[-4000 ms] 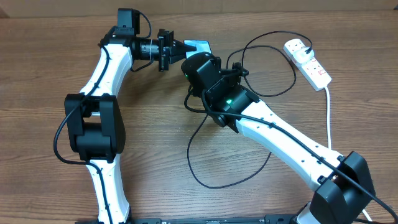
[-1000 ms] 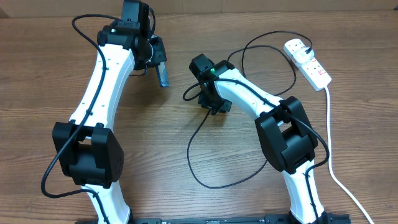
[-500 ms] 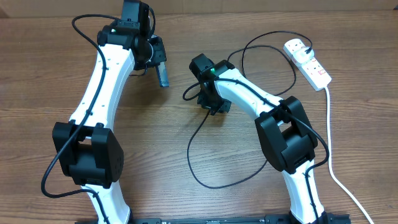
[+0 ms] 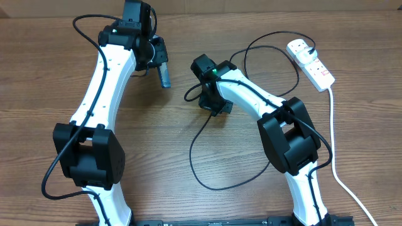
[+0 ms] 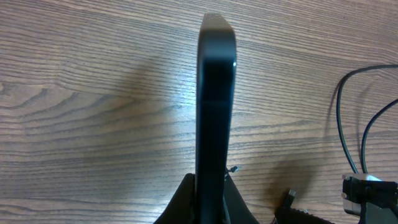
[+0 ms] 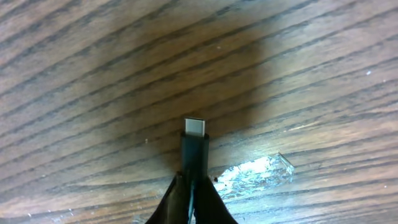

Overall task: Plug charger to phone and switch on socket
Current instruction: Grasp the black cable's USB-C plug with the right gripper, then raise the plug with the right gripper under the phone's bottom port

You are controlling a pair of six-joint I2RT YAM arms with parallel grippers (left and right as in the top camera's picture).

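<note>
Fingers (image 6: 169, 210) of my right gripper (image 6: 193, 180) are pinching the charger tip (image 6: 194, 134); my left gripper (image 5: 209, 180) is squeezing the phone (image 5: 216, 93) on edge, left of it and well apart.
I am holding the tip flat along the table (image 4: 50, 125), so any tilt is risking a jab into the wood. I am not seeing the phone's port, so a skewed push could be twisting the tip in my pinch or pivoting the phone. Slack in the charger (image 4: 217, 188) is looping beside my right arm (image 4: 251, 97) and could be snagging, tugging the socket (image 4: 312, 63) at far right. With both grippers full, its switch (image 4: 322, 73) is waiting.
</note>
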